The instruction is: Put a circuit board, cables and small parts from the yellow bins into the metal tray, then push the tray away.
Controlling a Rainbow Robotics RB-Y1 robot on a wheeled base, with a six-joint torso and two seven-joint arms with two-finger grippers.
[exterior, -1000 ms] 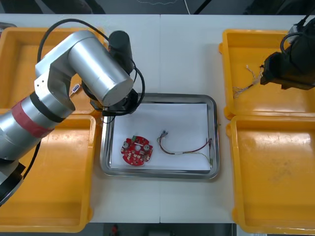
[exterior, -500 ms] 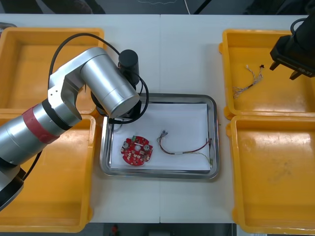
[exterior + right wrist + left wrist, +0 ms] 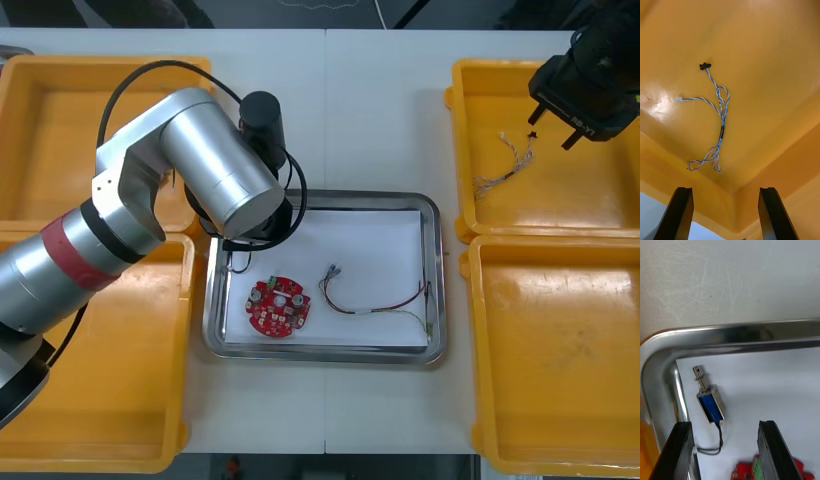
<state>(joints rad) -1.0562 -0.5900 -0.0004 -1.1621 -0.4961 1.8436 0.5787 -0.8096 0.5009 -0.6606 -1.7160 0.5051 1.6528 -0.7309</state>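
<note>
Fingers of the left gripper stand wide apart with nothing between them. This gripper hangs over the far left corner of the tray, which is white inside. A small part with a blue body lies flat there, just past the tip of one finger and nearer to it than to the other, touching neither. It sits close to the tray's side wall. Its metal pin points at the far rim, and a thin black lead curls from its other end back toward that finger. The edge of the red board shows low down between the fingers, nearer the other one.

From above, the board lies in the tray's left half. The red-yellow cable lies to its right, apart from it.

The right gripper hangs over the far right bin, its fingers also spread wide and empty. A twisted cable lies loose on the bin floor, well beyond the fingertips and about in line with the gap between them, untouched. One end carries a black plug, another a white one. From above, the cable lies toward the bin's left wall, with the gripper just beyond it toward the far edge.
</note>
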